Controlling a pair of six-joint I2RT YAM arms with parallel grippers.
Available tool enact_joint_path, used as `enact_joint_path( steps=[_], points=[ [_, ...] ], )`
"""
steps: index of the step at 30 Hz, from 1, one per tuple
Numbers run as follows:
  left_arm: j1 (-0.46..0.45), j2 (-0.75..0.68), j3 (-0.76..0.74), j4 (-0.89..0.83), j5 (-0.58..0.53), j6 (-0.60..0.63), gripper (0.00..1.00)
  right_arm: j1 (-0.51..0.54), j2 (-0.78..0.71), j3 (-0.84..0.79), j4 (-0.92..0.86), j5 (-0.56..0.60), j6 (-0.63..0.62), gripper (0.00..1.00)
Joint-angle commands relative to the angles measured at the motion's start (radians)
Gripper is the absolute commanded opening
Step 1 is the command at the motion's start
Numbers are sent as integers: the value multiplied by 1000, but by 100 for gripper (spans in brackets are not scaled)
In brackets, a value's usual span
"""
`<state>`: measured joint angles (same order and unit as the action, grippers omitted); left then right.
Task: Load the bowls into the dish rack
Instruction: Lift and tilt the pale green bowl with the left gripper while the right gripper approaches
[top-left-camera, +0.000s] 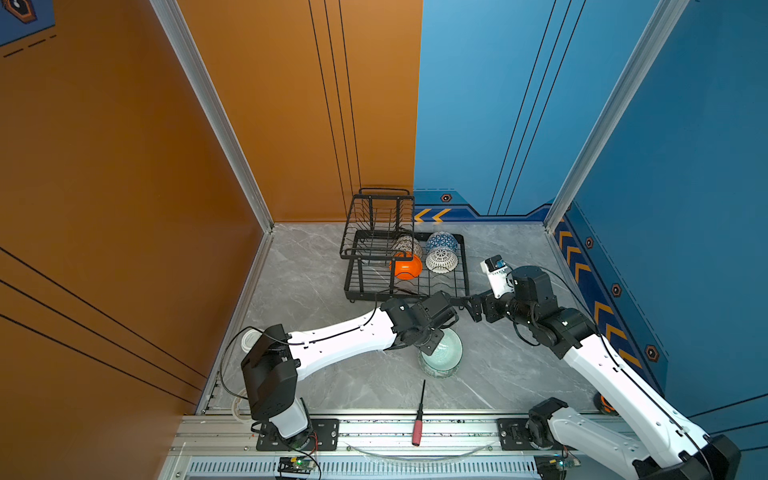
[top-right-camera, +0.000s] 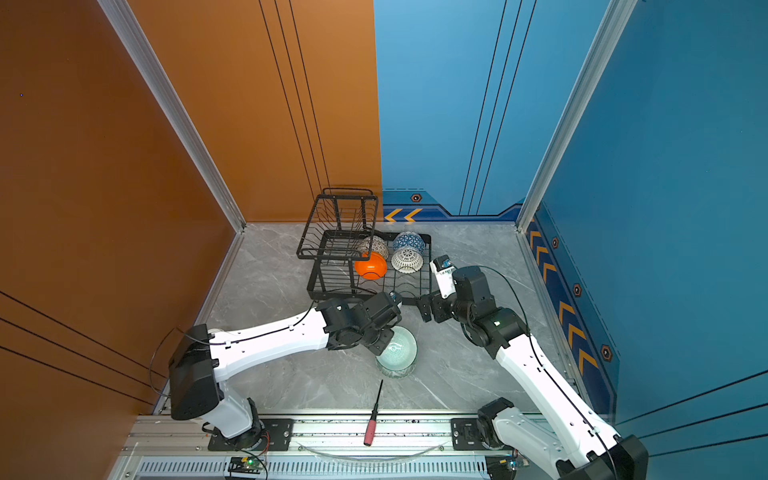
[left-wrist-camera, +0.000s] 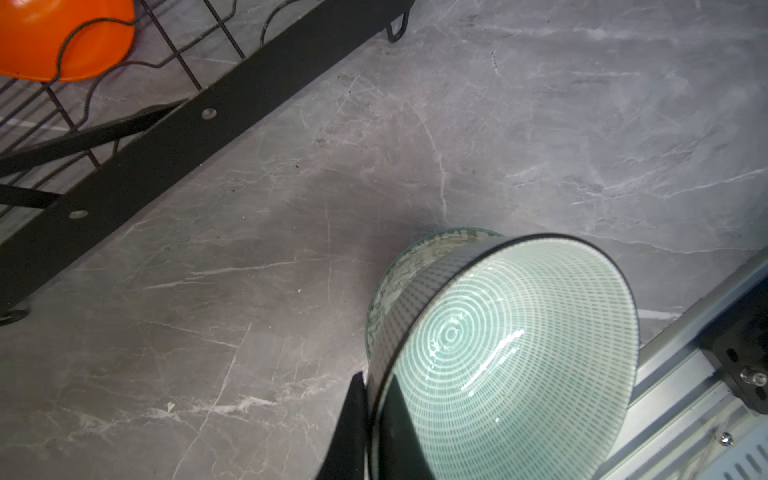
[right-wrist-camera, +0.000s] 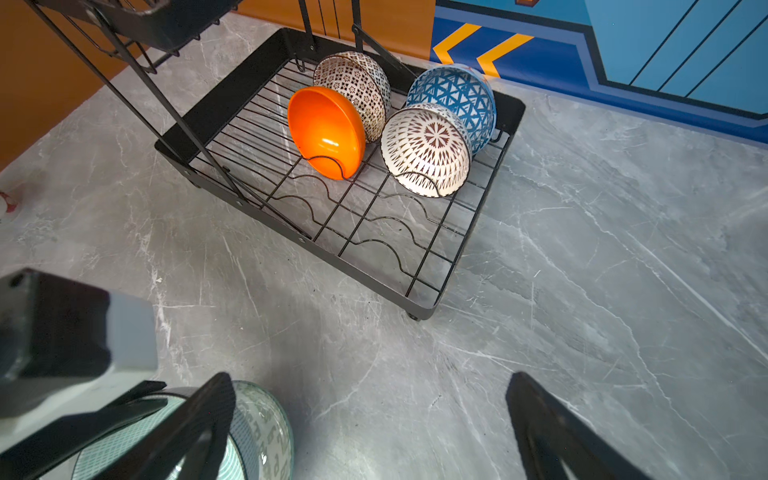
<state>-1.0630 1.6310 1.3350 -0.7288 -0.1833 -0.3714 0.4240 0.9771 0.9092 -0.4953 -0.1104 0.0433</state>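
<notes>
Clenching the jaws of the left gripper (left-wrist-camera: 374, 407) on the rim of the pale mint bowl (left-wrist-camera: 498, 353), tilting it above the grey-green bowl (left-wrist-camera: 390, 286) on the worktop (left-wrist-camera: 249, 291), probably for standing it edgewise in the dish rack (right-wrist-camera: 208, 108), holding the right gripper (right-wrist-camera: 368, 380) jaws spread and empty

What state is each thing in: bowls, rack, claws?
mint bowl: tilted, rim gripped
grey-green bowl: upright on table
orange bowl: racked on edge
cream dotted bowl: racked on edge
white lattice bowl: racked on edge
blue triangle bowl: racked on edge
dish rack: holds four bowls
left gripper: shut on mint bowl
right gripper: open, empty
</notes>
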Motion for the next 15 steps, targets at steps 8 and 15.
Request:
enact_joint_path(
  steps=[8,15],
  points=[
    [110,-204,-134,228,-1,60,0,18,-109,30,-130,14,173,100],
    [146,-337,-250,396,-73,135,0,149,-54,112,-156,18,328,100]
  ],
)
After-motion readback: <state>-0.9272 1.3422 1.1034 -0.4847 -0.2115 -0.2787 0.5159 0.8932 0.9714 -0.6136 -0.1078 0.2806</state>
